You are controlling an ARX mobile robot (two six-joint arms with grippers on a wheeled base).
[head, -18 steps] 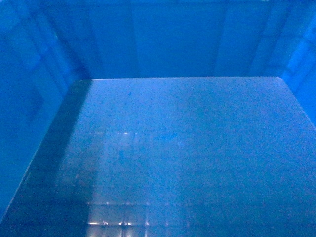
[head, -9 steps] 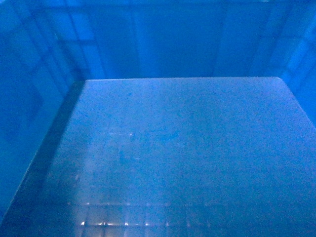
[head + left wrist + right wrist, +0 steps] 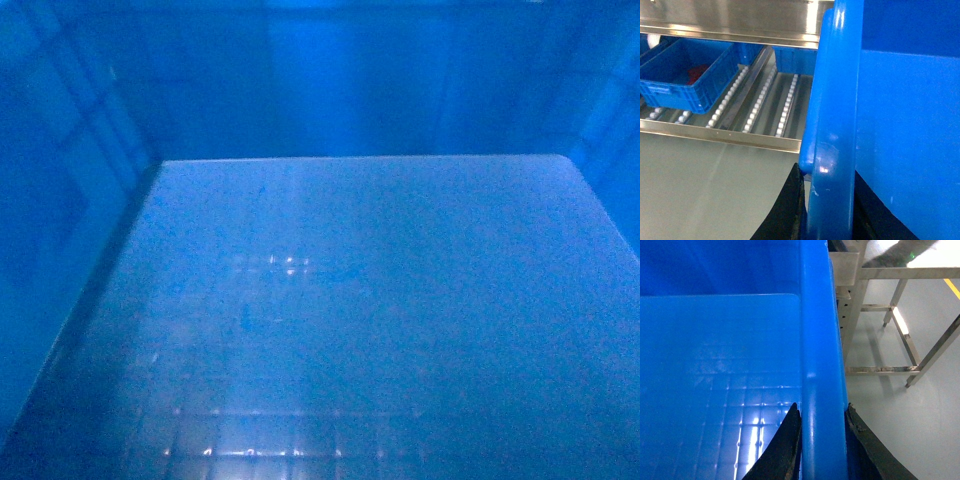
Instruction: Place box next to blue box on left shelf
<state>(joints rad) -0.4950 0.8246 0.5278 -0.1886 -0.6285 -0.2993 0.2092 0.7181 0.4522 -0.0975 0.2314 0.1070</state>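
Box (image 3: 880, 125) is held off the floor by both arms: the left gripper (image 3: 827, 200) is clamped on its left rim and the right gripper (image 3: 821, 440) on its right rim, one black finger on each side of each rim. Its left rim stands just in front of the roller shelf (image 3: 760, 107), whose front edge is bare beside the blue crate (image 3: 687, 75). Whether the box touches the shelf is probably not decidable, since its floor fills the head view.

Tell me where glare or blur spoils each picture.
Head view: the crate floor is grainy, with small glints low down. Left wrist view: the crate rim is sharp, with one highlight. Right wrist view: reflections brighten the gridded floor; overexposed patch at top right.
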